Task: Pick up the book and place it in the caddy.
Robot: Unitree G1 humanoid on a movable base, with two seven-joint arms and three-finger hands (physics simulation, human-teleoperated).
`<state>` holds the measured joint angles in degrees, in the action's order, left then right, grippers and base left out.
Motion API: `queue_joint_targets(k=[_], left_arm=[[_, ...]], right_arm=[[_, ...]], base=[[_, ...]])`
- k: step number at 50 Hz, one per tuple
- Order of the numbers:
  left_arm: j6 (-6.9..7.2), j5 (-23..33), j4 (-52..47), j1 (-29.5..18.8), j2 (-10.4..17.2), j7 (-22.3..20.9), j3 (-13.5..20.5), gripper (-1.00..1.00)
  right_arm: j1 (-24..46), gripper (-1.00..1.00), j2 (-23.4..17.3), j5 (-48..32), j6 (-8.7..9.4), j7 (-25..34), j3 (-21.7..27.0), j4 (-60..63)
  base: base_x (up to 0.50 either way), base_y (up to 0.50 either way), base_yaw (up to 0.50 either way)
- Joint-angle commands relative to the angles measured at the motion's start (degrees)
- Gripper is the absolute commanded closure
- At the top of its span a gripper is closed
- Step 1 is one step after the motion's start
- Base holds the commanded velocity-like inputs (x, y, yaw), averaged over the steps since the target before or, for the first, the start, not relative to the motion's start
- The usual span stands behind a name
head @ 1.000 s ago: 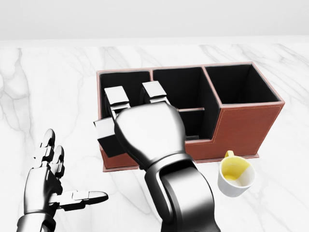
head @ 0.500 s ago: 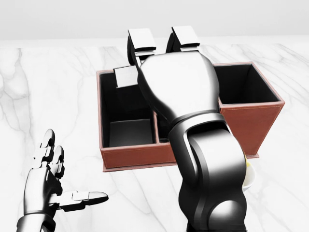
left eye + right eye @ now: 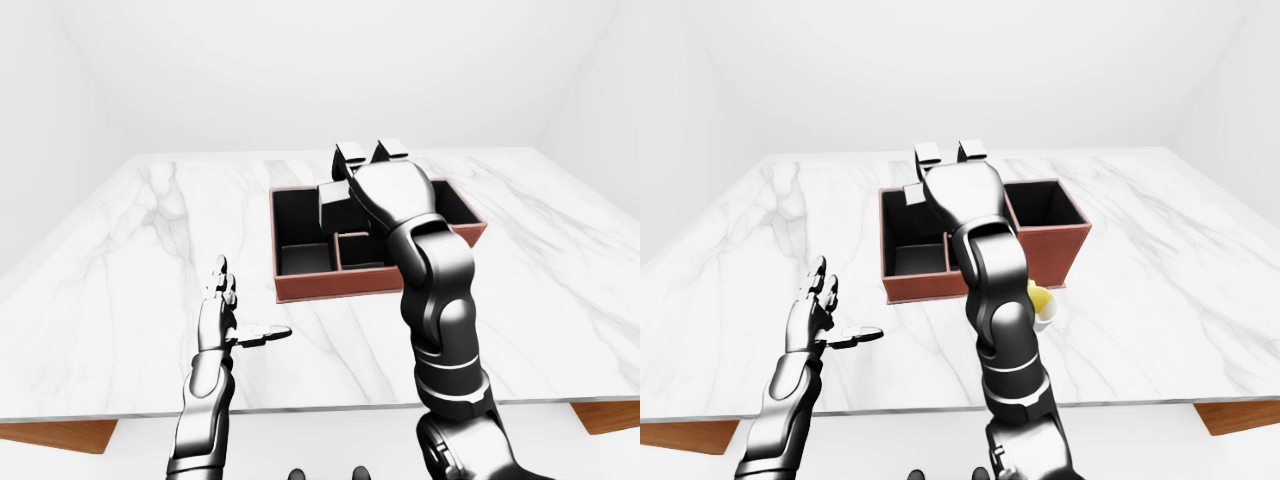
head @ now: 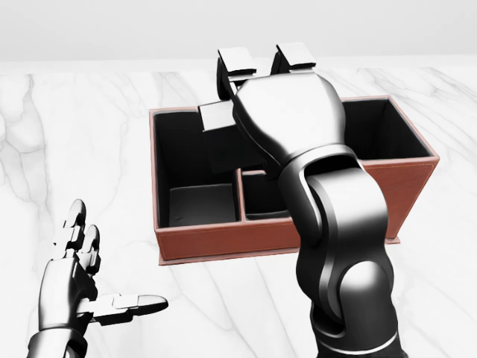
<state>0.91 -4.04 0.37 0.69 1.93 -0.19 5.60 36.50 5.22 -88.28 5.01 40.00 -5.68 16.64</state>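
The brown caddy (image 4: 209,242) with black compartments stands on the marble table, mid-frame in the head view. My right hand (image 4: 253,78) hovers above the caddy's top-middle part, holding the book. A flat dark grey rectangle (image 4: 201,203) lies at the bottom of the caddy's lower-left compartment; it is the bare floor. The book shows in my right hand. My left hand (image 4: 104,268) rests open over the table at the lower left, thumb pointing right, well apart from the caddy.
A white mug with a yellow inside (image 3: 1042,300) stands just right of the caddy's near corner; my right forearm hides it in the head view. The white marble table (image 3: 150,250) spreads wide on both sides, its near edge (image 3: 300,410) low in the left-eye view.
My right hand has moved from above the caddy's lower-left compartment up and to the right, uncovering that compartment and covering the mug. The left hand has not moved.
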Motion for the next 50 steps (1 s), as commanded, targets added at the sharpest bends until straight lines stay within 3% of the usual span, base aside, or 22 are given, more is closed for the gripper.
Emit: queue_joint_targets(k=[1, 5, 6, 11, 13, 18, 27, 30, 31, 50], left_arm=[[-0.46, 0.01, 0.56, -0.15, -0.05, 0.12, -0.06, -1.0], [0.3, 0.0, -0.44, 0.12, 0.03, 0.12, -0.09, -1.0], [-0.29, 0.08, 0.31, -0.03, -0.04, 0.15, -0.1, -1.0], [-0.43, 0.1, 0.33, 0.08, -0.04, 0.1, -0.17, -1.0], [0.51, 0.0, -0.88, 0.38, 0.0, 0.09, -0.13, -1.0], [-0.42, -0.01, 0.84, -0.31, 0.12, -0.05, 0.1, -1.0], [0.17, -0.11, -0.18, 0.05, 0.1, -0.07, 0.1, -1.0], [-0.3, -0.1, 0.53, -0.17, 0.11, -0.1, 0.16, -1.0], [0.53, -0.14, -0.58, 0.11, 0.1, -0.02, 0.11, -1.0], [0.75, -0.01, -1.13, 0.42, -0.03, -0.07, 0.06, -1.0]], right_arm=[[1.15, 1.0, -1.24, -0.25, -0.01, -1.46, 0.51, -2.32], [1.48, 1.0, -1.58, 0.29, -0.01, -2.18, 0.76, -3.37], [1.54, 1.0, -1.83, 0.31, -0.01, -2.37, 0.96, -3.65], [1.25, 1.0, -2.39, 0.78, -0.01, -3.33, 1.32, -4.68], [1.01, 1.0, -2.73, 0.8, -0.01, -3.66, 1.3, -5.03], [0.7, 1.0, -3.14, 1.35, -0.01, -4.61, 1.52, -5.63], [1.17, 1.0, -3.63, 0.38, -0.01, -4.73, 1.53, -6.31], [1.14, 1.0, -3.71, 0.42, -0.01, -4.86, 1.69, -6.44], [1.09, 1.0, -3.83, 0.39, -0.01, -4.86, 1.81, -6.5], [0.82, 1.0, -4.67, 0.37, -0.01, -5.86, 2.26, -7.7]], base=[[0.0, 0.0, 0.0], [0.0, 0.0, 0.0], [0.0, 0.0, 0.0], [0.0, 0.0, 0.0], [0.0, 0.0, 0.0], [0.0, 0.0, 0.0], [0.0, 0.0, 0.0], [0.0, 0.0, 0.0], [0.0, 0.0, 0.0], [0.0, 0.0, 0.0]])
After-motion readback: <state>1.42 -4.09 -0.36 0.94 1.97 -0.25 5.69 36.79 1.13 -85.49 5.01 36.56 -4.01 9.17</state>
